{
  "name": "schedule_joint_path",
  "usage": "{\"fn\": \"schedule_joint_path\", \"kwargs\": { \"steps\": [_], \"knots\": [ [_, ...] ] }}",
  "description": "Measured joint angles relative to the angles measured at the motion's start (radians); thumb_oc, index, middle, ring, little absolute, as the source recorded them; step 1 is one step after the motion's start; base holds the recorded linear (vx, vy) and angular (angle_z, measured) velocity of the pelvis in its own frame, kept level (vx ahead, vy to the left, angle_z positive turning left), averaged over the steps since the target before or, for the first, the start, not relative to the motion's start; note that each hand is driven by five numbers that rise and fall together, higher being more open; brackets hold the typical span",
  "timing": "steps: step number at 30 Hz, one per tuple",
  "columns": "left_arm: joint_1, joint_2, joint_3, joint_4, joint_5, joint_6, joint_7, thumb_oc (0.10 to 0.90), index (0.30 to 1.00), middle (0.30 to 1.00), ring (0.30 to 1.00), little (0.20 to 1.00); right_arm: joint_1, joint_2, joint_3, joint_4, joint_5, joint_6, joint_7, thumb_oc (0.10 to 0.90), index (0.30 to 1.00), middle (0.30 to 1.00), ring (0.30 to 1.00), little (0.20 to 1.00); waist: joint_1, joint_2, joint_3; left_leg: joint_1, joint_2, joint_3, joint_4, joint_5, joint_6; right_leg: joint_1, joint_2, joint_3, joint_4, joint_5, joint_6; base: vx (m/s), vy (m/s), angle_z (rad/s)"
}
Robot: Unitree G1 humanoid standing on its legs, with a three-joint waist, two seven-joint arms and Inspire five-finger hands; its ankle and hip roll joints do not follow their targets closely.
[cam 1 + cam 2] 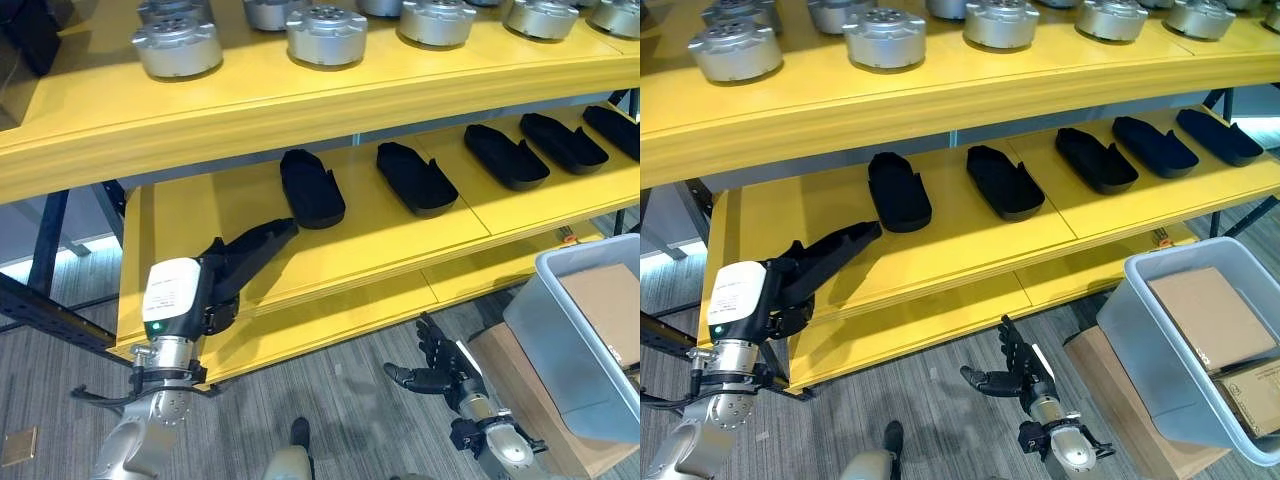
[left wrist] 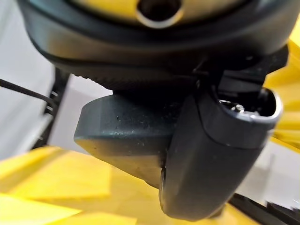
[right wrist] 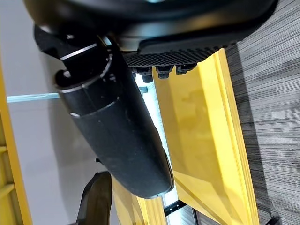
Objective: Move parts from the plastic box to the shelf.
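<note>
The shelf [image 1: 970,95] carries about 12 silver round parts [image 1: 883,38] along its upper board in the right eye view, some cut off by the picture's edge. On the lower board lie 5 black parts [image 1: 898,190] in a row, and 1 more black part [image 1: 830,250] is at the board's front edge in the left hand [image 1: 780,290], making 6 black parts in all. There is 1 plastic box [image 1: 1160,380] with 2 cardboard pieces [image 1: 1205,315] showing inside it, 1 cardboard carton [image 1: 1120,420] beneath it, and 2 hands, the right hand [image 1: 1015,375] being the second.
</note>
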Motion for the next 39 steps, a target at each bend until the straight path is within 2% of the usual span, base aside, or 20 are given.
{"fn": "schedule_joint_path", "kwargs": {
  "steps": [4,7,11,21,26,28,31,33,34,35,36,37,38,39],
  "knots": [
    [0.037,-0.002,0.017,-0.009,-0.001,0.011,0.002,0.4,0.3,0.3,0.3,0.3,0.044,-0.009,-0.007,0.001,0.0,0.003,0.0,0.9,1.0,1.0,1.0,1.0,0.02,-0.012,0.003,-0.038,0.0,-0.012,0.044,-0.035,-0.003,-0.006,0.004,-0.007,0.02,-0.007,-0.003,0.0,0.001,0.1],
    [0.064,-0.005,0.018,-0.012,-0.001,0.011,0.002,0.4,0.3,0.3,0.3,0.3,0.065,-0.013,-0.007,0.002,0.001,0.013,0.0,0.9,1.0,1.0,1.0,1.0,0.042,-0.029,0.004,-0.085,-0.002,-0.039,0.096,-0.052,-0.001,-0.016,0.004,-0.036,0.029,-0.019,-0.012,0.01,0.003,0.27],
    [0.069,-0.005,0.021,-0.013,-0.003,0.014,0.009,0.4,0.3,0.3,0.3,0.3,0.055,-0.012,-0.006,0.001,0.002,0.015,0.003,0.9,1.0,1.0,1.0,1.0,0.078,-0.039,0.004,-0.102,-0.012,-0.046,0.113,-0.054,0.004,-0.019,-0.002,-0.046,0.04,-0.016,-0.006,0.01,0.007,0.13],
    [0.059,-0.004,0.057,-0.011,-0.002,0.05,0.038,0.4,0.3,0.3,0.3,0.3,-0.022,-0.012,0.002,0.001,0.003,0.017,0.012,0.9,1.0,1.0,1.0,1.0,0.085,-0.067,0.01,-0.13,-0.027,-0.07,0.147,-0.065,0.013,-0.016,-0.01,-0.073,0.041,-0.021,-0.001,0.03,0.039,0.08],
    [-0.021,-0.002,0.049,0.009,-0.001,0.078,0.041,0.4,0.3,0.3,0.3,0.3,-0.03,-0.013,0.016,0.001,0.003,0.019,0.015,0.9,1.0,1.0,1.0,1.0,0.087,-0.071,0.012,-0.156,-0.036,-0.068,0.192,-0.097,0.023,-0.019,-0.02,-0.074,0.042,-0.025,0.001,0.08,0.087,0.01],
    [-0.07,0.009,0.048,0.009,-0.001,0.087,0.04,0.4,0.3,0.3,0.3,0.3,-0.057,-0.02,0.038,-0.001,0.003,0.022,0.024,0.9,1.0,1.0,1.0,1.0,0.08,-0.082,0.015,-0.169,-0.051,-0.055,0.222,-0.112,0.032,-0.023,-0.039,-0.071,0.045,-0.027,0.012,0.14,0.211,-0.02],
    [-0.11,0.016,0.046,0.007,-0.001,0.088,0.04,0.4,0.3,0.3,0.3,0.3,-0.073,-0.022,0.048,-0.006,0.003,0.022,0.036,0.9,1.0,1.0,1.0,1.0,0.069,-0.092,0.014,-0.173,-0.082,-0.04,0.26,-0.157,0.068,-0.04,-0.08,-0.069,0.113,-0.023,0.032,0.06,0.262,0.0],
    [-0.127,0.022,0.048,0.007,-0.001,0.09,0.041,0.4,0.3,0.3,0.3,0.3,-0.092,-0.023,0.058,-0.006,0.0,0.022,0.035,0.9,1.0,1.0,1.0,1.0,0.05,-0.089,0.015,-0.17,-0.102,-0.03,0.258,-0.155,0.094,-0.17,-0.127,-0.024,0.347,0.024,0.014,-0.05,0.324,0.01],
    [-0.128,0.029,0.048,0.007,-0.001,0.09,0.041,0.4,0.3,0.3,0.3,0.3,-0.095,-0.021,0.067,-0.008,-0.001,0.022,0.035,0.9,1.0,1.0,1.0,1.0,0.039,-0.09,0.015,-0.169,-0.107,-0.024,0.262,-0.143,0.108,-0.217,-0.147,0.004,0.413,0.06,0.013,-0.02,0.204,0.0],
    [-0.128,0.053,0.044,0.005,-0.001,0.09,0.041,0.4,0.3,0.3,0.3,0.3,-0.096,-0.025,0.086,-0.024,-0.005,0.021,0.036,0.9,1.0,1.0,1.0,1.0,0.023,-0.074,0.025,-0.17,-0.107,-0.013,0.269,-0.146,0.123,-0.292,-0.161,0.056,0.536,0.136,0.021,0.04,0.132,0.09],
    [-0.139,0.085,0.022,0.008,0.001,0.092,0.039,0.4,0.3,0.3,0.3,0.3,-0.091,-0.03,0.106,-0.044,-0.033,0.02,0.044,0.9,1.0,1.0,1.0,1.0,0.004,-0.061,0.038,-0.167,-0.121,-0.021,0.285,-0.157,0.135,-0.361,-0.181,0.116,0.645,0.174,0.032,0.08,0.019,-0.03],
    [-0.14,0.084,0.021,0.004,0.001,0.089,0.039,0.4,0.3,0.3,0.3,0.3,-0.092,-0.029,0.116,-0.044,-0.039,0.02,0.046,0.9,1.0,1.0,1.0,1.0,0.004,-0.046,0.048,-0.163,-0.122,-0.011,0.29,-0.166,0.144,-0.377,-0.187,0.118,0.652,0.165,0.039,0.1,-0.009,-0.08],
    [-0.142,0.082,0.014,0.002,0.001,0.091,0.04,0.4,0.3,0.3,0.3,0.3,-0.089,-0.027,0.12,-0.043,-0.039,0.021,0.055,0.9,1.0,1.0,1.0,1.0,0.012,-0.043,0.057,-0.147,-0.132,-0.01,0.279,-0.179,0.13,-0.365,-0.224,0.069,0.577,0.122,0.009,0.08,-0.159,-0.19],
    [-0.141,0.081,0.006,0.0,0.001,0.091,0.039,0.4,0.3,0.3,0.3,0.3,-0.08,-0.026,0.12,-0.043,-0.039,0.021,0.059,0.9,1.0,1.0,1.0,1.0,0.015,-0.03,0.067,-0.134,-0.139,-0.009,0.263,-0.172,0.132,-0.322,-0.246,0.022,0.442,0.092,-0.001,0.06,-0.192,-0.09]
  ]
}}
